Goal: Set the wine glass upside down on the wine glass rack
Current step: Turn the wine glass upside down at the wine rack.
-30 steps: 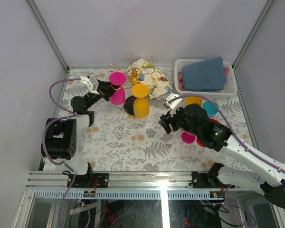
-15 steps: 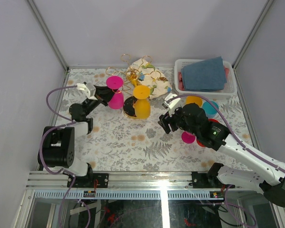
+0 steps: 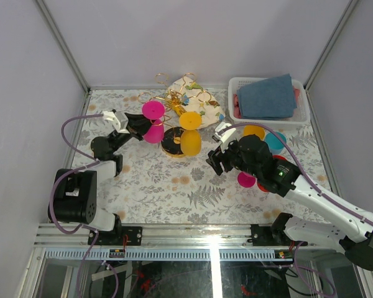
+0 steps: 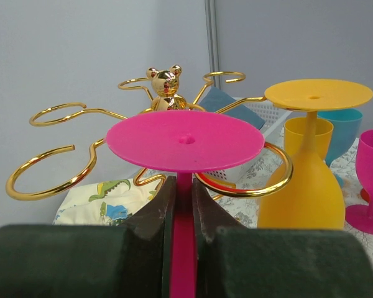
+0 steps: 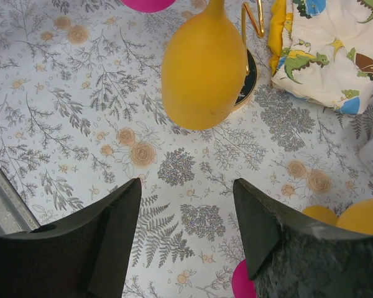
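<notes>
Two grippers are in view; the left gripper is clamped on the stem of the pink wine glass, which we see held upside down, foot uppermost, at the left side of the wine glass rack; its stem sits just beside a curled gold arm, and we cannot tell whether it is inside the loop; a yellow glass hangs inverted on the rack's right side; the right gripper hovers over the desk, near and right of the rack, its fingers apart, holding nothing.
</notes>
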